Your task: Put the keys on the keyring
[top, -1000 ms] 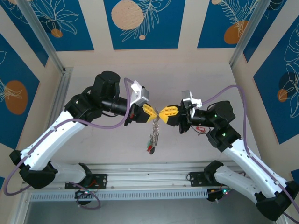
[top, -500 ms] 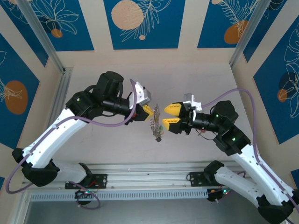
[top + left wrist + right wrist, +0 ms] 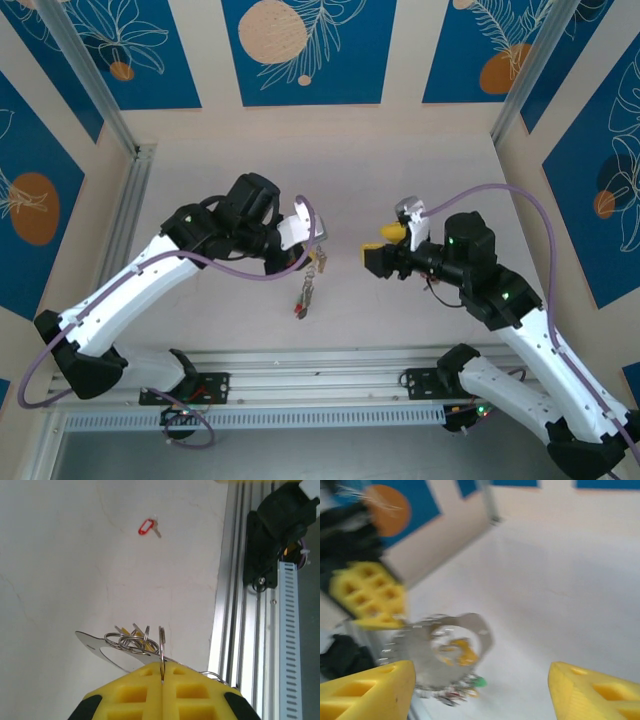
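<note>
My left gripper is shut on the keyring, a thin grey loop pinched edge-on between its yellow fingers. From the ring hang a flat metal tag, small split rings and several keys with yellow, green and red heads; the bunch dangles above the table. My right gripper stands open a short way to the right of the bunch, touching nothing. In the blurred right wrist view its fingertips flank the bunch from a distance. A red-headed key lies alone on the table.
An aluminium rail runs along the near table edge, with the right arm's black base on it. A metal frame post stands at the left wall. The pale tabletop stretches behind both arms.
The right gripper has let go of the ring, opened and drawn back to the right. The left gripper has turned and carried the hanging bunch slightly left and lower.
</note>
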Robot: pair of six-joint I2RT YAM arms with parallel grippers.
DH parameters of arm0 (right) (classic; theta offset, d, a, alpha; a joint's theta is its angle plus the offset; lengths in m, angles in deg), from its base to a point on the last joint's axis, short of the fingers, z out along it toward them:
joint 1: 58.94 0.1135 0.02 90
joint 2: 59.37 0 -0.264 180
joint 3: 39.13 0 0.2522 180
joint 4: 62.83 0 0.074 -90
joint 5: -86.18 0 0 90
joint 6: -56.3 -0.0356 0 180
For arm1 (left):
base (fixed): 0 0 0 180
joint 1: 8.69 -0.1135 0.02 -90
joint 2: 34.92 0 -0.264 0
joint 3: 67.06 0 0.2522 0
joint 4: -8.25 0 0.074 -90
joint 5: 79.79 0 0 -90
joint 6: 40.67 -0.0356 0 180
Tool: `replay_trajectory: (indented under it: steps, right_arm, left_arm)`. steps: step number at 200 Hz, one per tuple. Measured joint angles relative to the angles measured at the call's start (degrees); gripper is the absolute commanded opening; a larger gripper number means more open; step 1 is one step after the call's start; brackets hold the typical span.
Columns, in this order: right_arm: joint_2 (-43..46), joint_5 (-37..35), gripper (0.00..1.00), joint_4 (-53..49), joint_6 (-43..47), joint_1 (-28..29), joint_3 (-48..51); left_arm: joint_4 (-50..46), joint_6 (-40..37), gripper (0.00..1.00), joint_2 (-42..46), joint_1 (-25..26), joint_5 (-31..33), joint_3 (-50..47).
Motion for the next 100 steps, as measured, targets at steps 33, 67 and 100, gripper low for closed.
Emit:
replay_trajectory:
  steps: [33, 67, 100]
  right_arm:
    - [-4.70, -8.48, 0.76, -12.41, -9.86, -9.64, -2.67]
    - [-5.49, -10.01, 0.78, -20.00, -16.41, -20.41, -2.03]
    - [-2.93, -6.29, 0.78, -21.27, -20.68, -34.84, 3.96]
  left_arm:
    - [3.48, 0.07, 0.00, 4.15, 0.00, -0.59, -6.97]
    - [9.09, 0.98, 0.00, 8.46, -0.28, -3.74, -13.86]
    - [11.67, 2.16, 0.00, 9.81, -0.39, -5.79, -16.63]
